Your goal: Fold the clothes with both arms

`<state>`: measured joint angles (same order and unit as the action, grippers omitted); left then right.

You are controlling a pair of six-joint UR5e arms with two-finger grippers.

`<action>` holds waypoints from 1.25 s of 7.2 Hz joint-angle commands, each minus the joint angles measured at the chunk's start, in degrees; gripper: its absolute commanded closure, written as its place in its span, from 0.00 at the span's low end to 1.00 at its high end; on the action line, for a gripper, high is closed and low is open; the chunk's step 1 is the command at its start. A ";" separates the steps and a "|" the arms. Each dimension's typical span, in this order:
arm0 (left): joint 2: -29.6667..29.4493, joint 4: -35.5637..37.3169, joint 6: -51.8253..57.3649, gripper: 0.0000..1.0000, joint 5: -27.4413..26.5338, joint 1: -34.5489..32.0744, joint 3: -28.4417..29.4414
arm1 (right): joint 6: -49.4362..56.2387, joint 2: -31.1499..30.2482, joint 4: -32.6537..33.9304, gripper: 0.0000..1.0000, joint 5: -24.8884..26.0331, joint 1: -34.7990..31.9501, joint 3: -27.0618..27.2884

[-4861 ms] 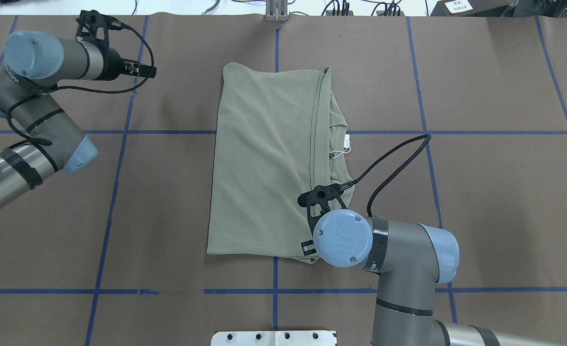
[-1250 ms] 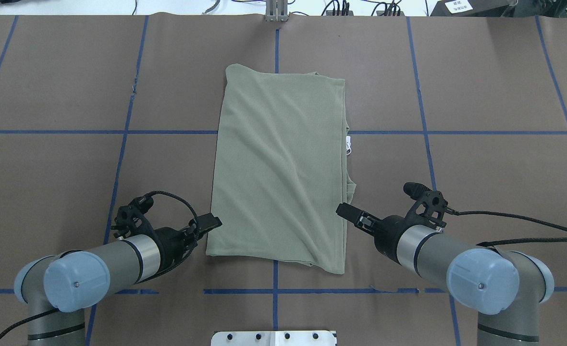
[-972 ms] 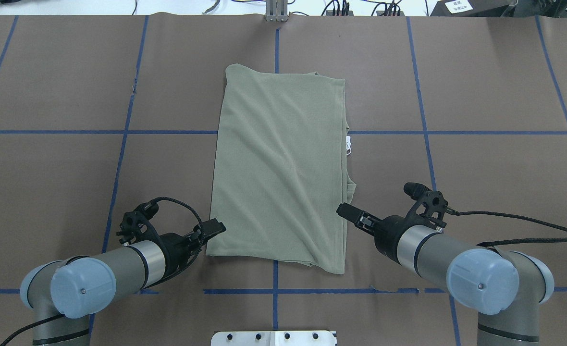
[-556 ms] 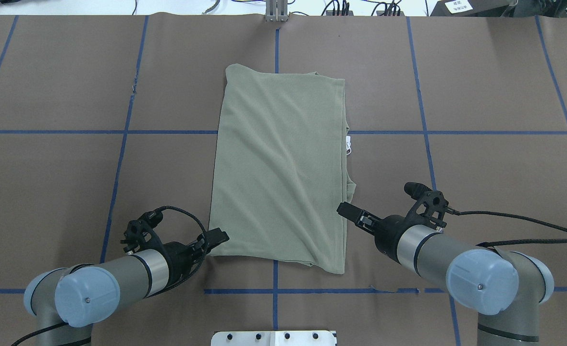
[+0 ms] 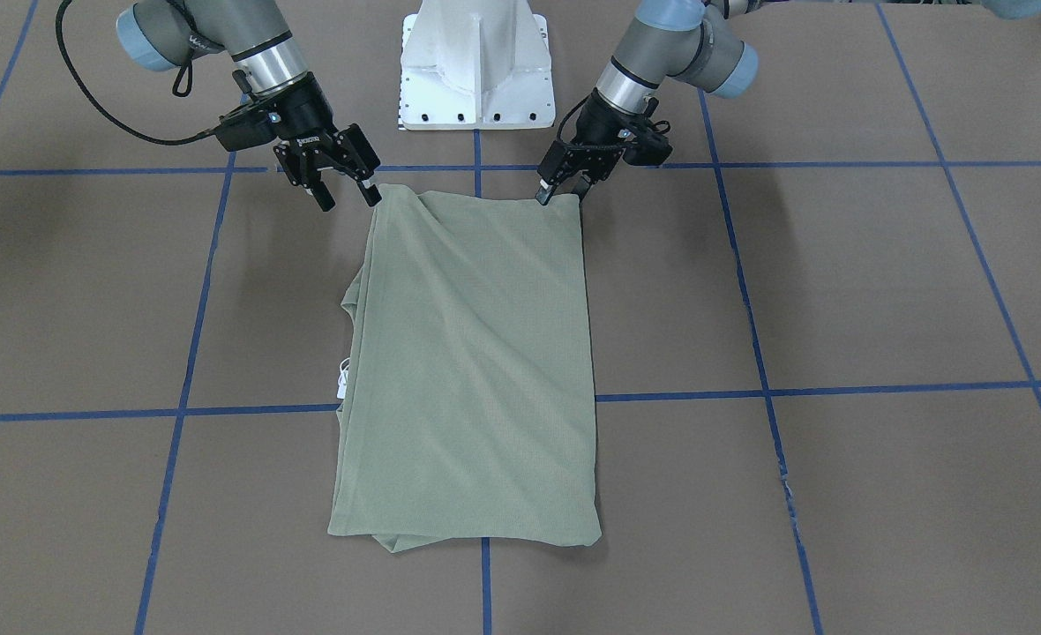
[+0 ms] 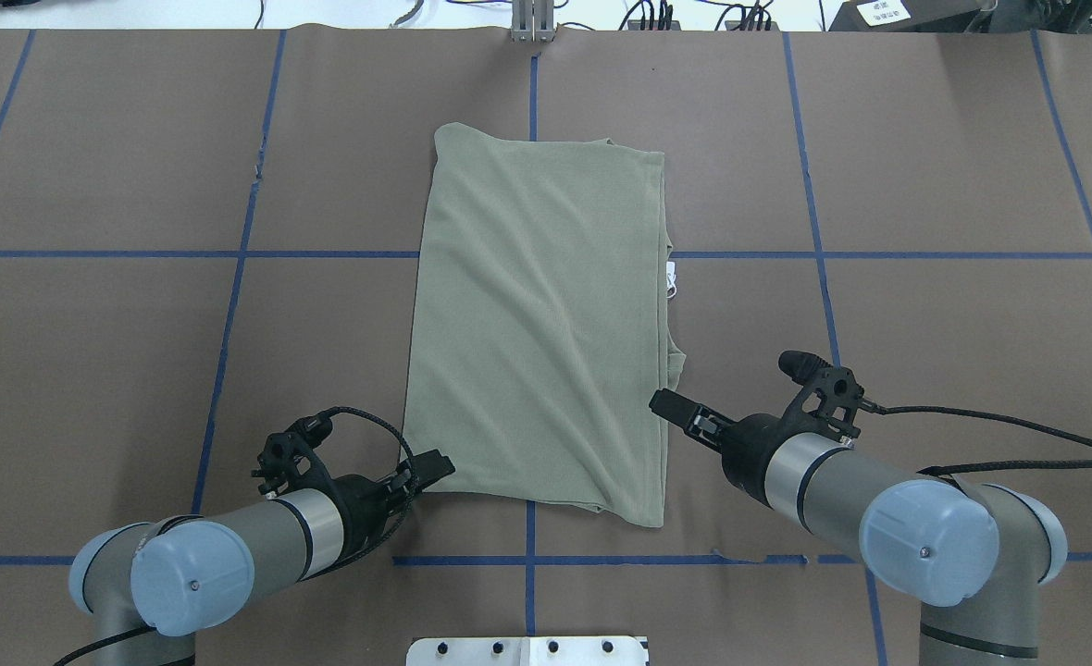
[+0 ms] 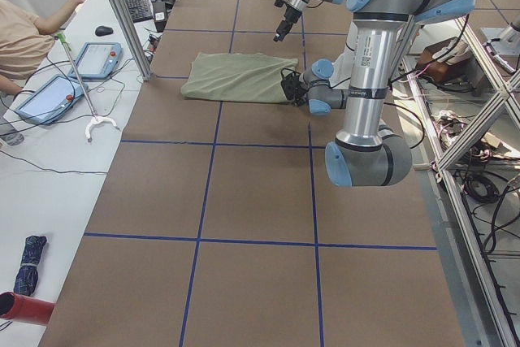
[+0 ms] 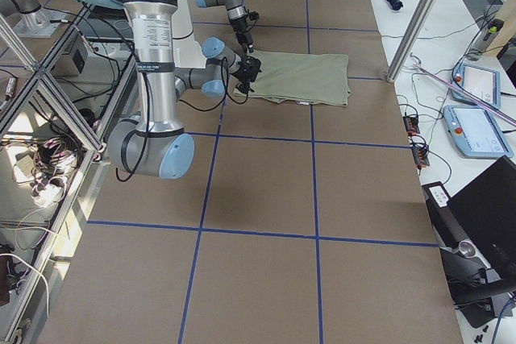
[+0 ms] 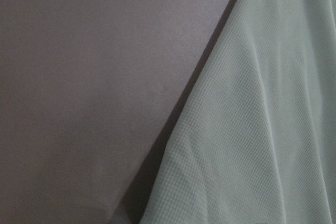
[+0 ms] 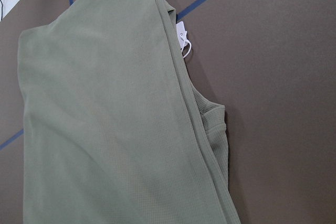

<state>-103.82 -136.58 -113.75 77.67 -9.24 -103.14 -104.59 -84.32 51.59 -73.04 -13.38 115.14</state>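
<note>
Diffuse overhead light; soft shadows on table (image 5: 44, 229). Exterior views sharp. Left wrist view dim, grainy, shirt (image 9: 252, 129) blurred.

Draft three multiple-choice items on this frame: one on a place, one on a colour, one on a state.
1. The white hang tag shows:
A) on the shirt's top face
B) at the shirt's edge on the robot's right
C) lying apart from the shirt
2. The tape lines on the table are:
A) blue
B) red
C) yellow
3. The right gripper is:
A) shut on cloth
B) lifting a corner
C) open

Key: B, the tag peeks from that edge; A, the grid is blue; C, the front view shows its fingers apart.
</note>
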 commanded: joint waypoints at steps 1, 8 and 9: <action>-0.16 0.00 0.02 0.73 -0.59 0.01 0.14 | 0.00 0.03 0.00 0.00 0.00 0.02 0.08; -0.15 0.00 0.29 1.00 -0.68 0.01 -0.65 | -16.25 16.37 27.94 0.01 0.52 4.13 -3.94; -0.16 0.00 0.37 1.00 -0.68 0.01 -0.65 | -16.35 16.38 27.86 0.01 1.48 4.93 -5.09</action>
<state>-103.92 -136.58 -113.44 76.99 -9.23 -103.79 -119.86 -69.10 77.75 -72.36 -9.72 111.71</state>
